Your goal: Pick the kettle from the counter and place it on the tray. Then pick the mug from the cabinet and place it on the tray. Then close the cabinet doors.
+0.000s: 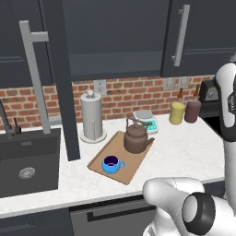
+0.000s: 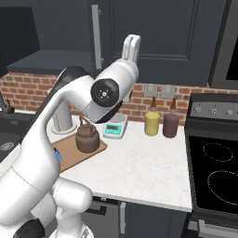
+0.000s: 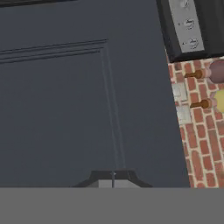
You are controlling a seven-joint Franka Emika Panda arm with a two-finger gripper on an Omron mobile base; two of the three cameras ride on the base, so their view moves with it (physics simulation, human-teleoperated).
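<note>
The dark-brown kettle (image 1: 137,137) (image 2: 87,137) stands on the light-wood tray (image 1: 133,168) (image 2: 69,155) on the white counter (image 1: 184,152). The blue mug (image 1: 112,164) sits on the tray's near end. The cabinet (image 1: 115,37) shows its dark interior. Its left door (image 1: 62,87) stands swung out, with its bar handle (image 1: 34,78) toward me. The right door (image 1: 203,37) (image 2: 162,42) looks flush with the cabinet front. My gripper (image 2: 131,46) (image 3: 113,177) is raised in front of the right door panel (image 3: 87,100), right of its handle (image 2: 96,35). The fingertips are shut together on nothing.
A grey paper-towel holder (image 1: 91,116) stands left of the tray. A small scale (image 1: 145,120) sits behind the kettle. A yellow canister (image 1: 177,113) and a brown canister (image 1: 192,110) stand by the brick wall. The sink (image 1: 27,161) lies to the left and the stove (image 2: 216,158) to the right.
</note>
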